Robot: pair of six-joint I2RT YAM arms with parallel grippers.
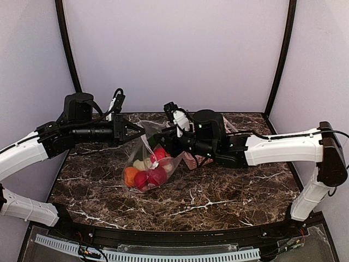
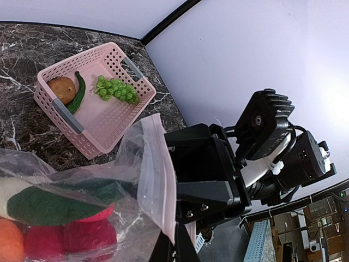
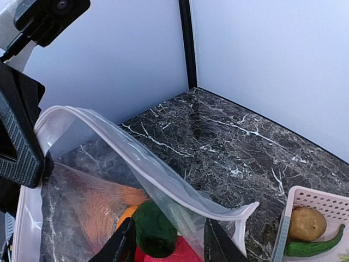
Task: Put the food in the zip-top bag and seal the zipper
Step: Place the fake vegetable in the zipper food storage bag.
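Note:
The clear zip-top bag (image 1: 146, 164) stands in mid-table holding food: an orange fruit (image 1: 131, 176) and red tomatoes (image 1: 148, 179). My left gripper (image 1: 137, 131) is shut on the bag's pinkish zipper strip (image 2: 158, 180) at one end of the mouth; its fingertips (image 2: 188, 248) pinch the film. My right gripper (image 3: 169, 248) is open over the gaping mouth, its fingers (image 3: 218, 245) on either side of a dark green piece (image 3: 155, 229) that lies on a red piece inside. The mouth rim (image 3: 136, 158) arcs across the right wrist view, unsealed.
A pink slotted basket (image 2: 49, 76) stands on the marble top just right of the bag, partly under my right arm (image 1: 272, 148). It holds a brown potato (image 2: 61, 89), a green pod (image 2: 79, 94) and green grapes (image 2: 116, 90). Walls close the back and sides.

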